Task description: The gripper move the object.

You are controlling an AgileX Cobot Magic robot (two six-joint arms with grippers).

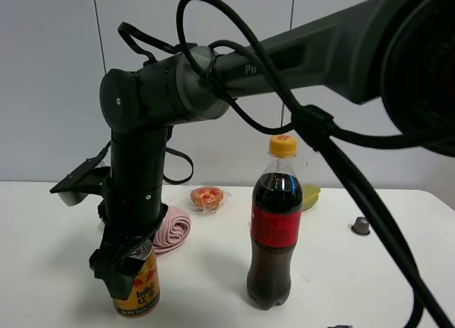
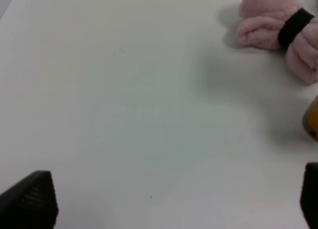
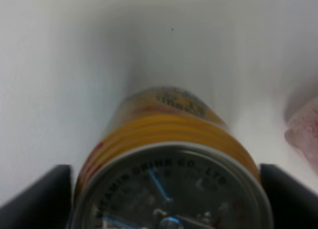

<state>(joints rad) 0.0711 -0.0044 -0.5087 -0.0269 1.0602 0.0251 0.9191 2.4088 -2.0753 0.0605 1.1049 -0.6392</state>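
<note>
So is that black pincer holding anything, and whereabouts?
The right pincer flanks the gold can near its top rim; whether it's actually squeezing can't be told.

Bright, even light casts soft shadows, and the close can (image 3: 171,139) is blurred.

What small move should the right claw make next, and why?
Probably open the right claw wider to let go of the can, then move up off it. Its fingers flank the can on both sides, but I cannot tell whether they press it, and the can appears to stand on the table.
</note>
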